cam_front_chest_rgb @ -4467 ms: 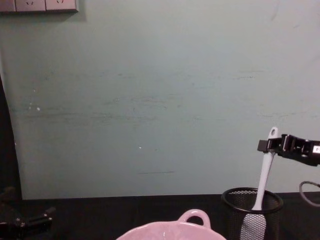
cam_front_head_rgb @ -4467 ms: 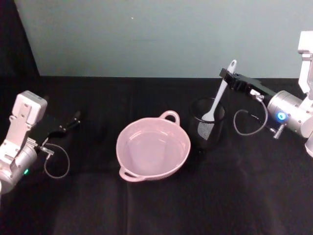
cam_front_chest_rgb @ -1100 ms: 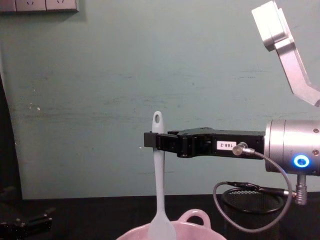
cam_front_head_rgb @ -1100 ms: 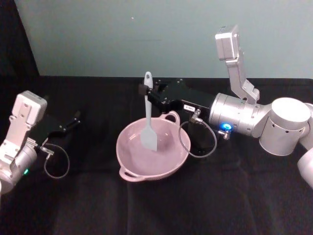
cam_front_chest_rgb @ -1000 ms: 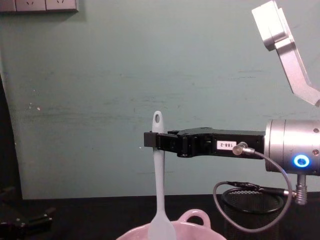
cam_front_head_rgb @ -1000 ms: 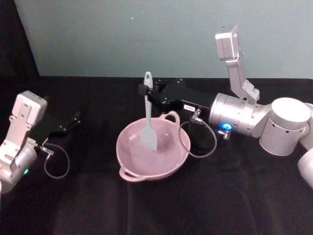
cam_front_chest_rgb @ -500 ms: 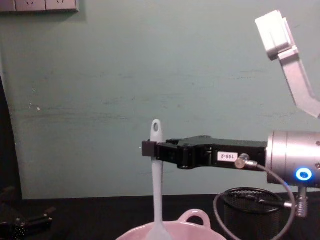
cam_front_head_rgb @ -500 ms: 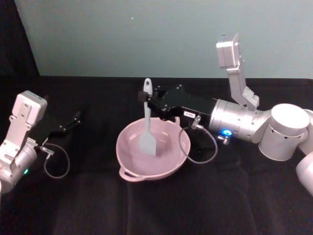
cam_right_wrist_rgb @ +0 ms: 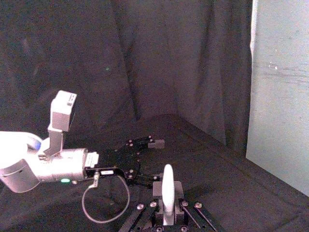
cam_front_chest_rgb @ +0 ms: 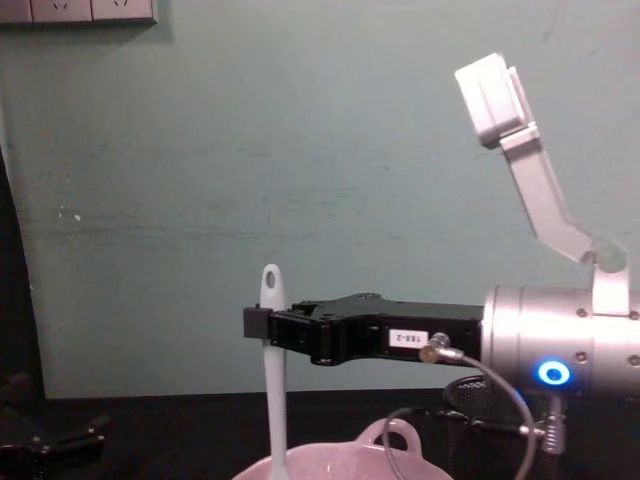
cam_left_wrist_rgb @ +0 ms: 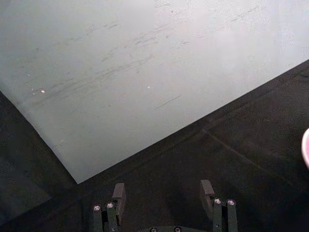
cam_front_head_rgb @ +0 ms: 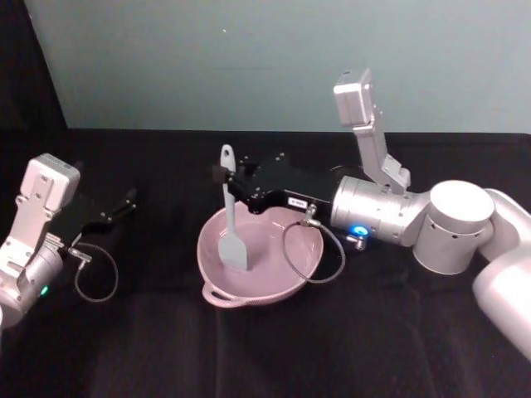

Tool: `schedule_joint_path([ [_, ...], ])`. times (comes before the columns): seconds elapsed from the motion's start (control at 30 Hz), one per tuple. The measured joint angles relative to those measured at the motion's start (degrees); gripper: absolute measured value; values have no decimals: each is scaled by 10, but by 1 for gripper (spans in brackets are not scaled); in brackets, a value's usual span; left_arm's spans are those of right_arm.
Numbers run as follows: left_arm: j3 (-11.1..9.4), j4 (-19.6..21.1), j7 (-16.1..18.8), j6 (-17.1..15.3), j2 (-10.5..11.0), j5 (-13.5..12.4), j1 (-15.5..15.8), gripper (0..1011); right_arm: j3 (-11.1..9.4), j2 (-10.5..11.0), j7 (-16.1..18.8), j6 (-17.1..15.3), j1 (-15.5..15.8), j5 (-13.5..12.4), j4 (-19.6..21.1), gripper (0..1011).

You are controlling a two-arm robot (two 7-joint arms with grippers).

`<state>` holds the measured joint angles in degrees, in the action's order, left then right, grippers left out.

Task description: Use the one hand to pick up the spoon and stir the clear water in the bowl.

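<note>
Black-draped surface, pale green wall behind. Right tool [cam_front_head_rgb: 222, 176], clamped on the handle of the one white spoon [cam_front_head_rgb: 229, 224], has swung leftward and lower within the last second, blade now inside the single pink bowl [cam_front_head_rgb: 257, 295] mid-surface, so stirring looks underway. Left tool [cam_front_head_rgb: 126, 203] parked near the left edge, spread wide; one mesh cup [cam_front_chest_rgb: 466, 400].

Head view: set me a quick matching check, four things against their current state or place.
Things:
1. spoon
2. bowl
3. left gripper
4. right gripper

States:
A. shut on the spoon's handle
B. pink, sitting at the centre
C. upright, blade down inside the bowl
D. open, parked at the far left

Pairs: 1-C, 2-B, 3-D, 4-A
</note>
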<state>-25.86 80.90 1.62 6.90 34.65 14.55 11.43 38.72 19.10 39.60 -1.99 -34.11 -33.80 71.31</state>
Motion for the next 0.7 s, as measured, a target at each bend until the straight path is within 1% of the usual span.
schedule_joint_path([
  [0.13, 0, 0, 0, 0, 0, 0, 0, 1011, 0, -12, 0, 10, -5, 7, -17, 121],
  [0.23, 0, 0, 0, 0, 0, 0, 0, 1011, -2, -26, -9, 32, -9, 22, -35, 121],
  [0.43, 0, 0, 0, 0, 0, 0, 0, 1011, -11, -42, -26, 55, -15, 41, -60, 121],
  [0.57, 0, 0, 0, 0, 0, 0, 0, 1011, -19, -48, -35, 64, -18, 49, -74, 121],
  [0.7, 0, 0, 0, 0, 0, 0, 0, 1011, -28, -47, -44, 67, -19, 57, -78, 121],
])
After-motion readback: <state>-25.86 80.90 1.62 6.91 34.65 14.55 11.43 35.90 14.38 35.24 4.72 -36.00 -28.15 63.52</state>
